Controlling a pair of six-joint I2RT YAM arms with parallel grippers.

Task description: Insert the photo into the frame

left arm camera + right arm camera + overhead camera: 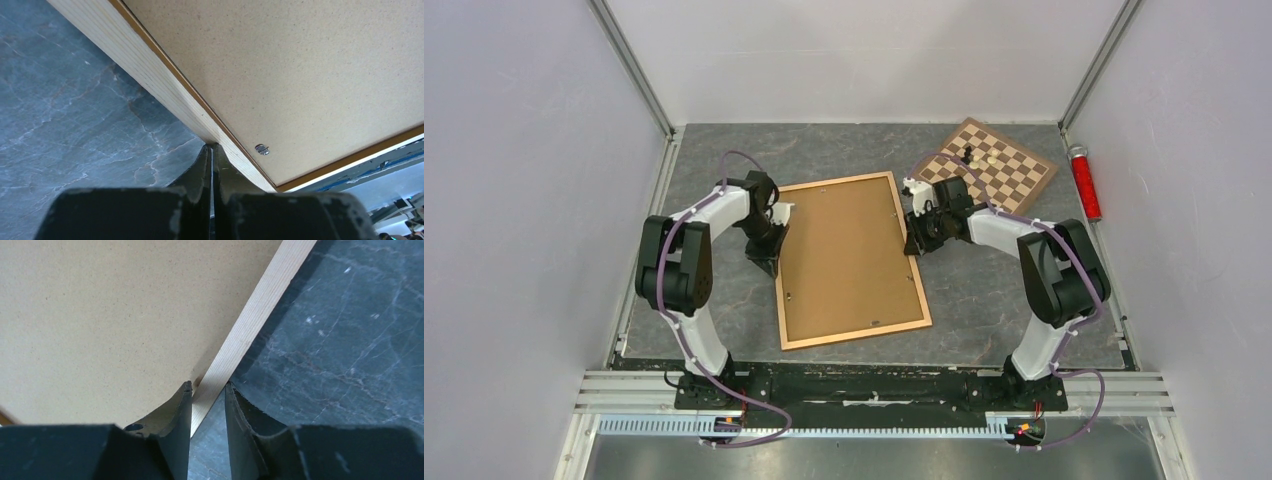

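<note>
The frame, thin light-brown wood, lies back-up in the middle of the table with the plain brown backing board filling it. The photo is hidden. My left gripper is shut, its tips pressed against the outer side of the frame's left rail. My right gripper straddles the right rail. Its jaws stand narrowly apart with the rail between them, one finger over the backing board, the other over the table.
A brown-and-cream chessboard with a few pieces lies at the back right. A red cylinder lies by the right wall. A small metal clip sits on the backing board near the left gripper. Grey walls enclose the table.
</note>
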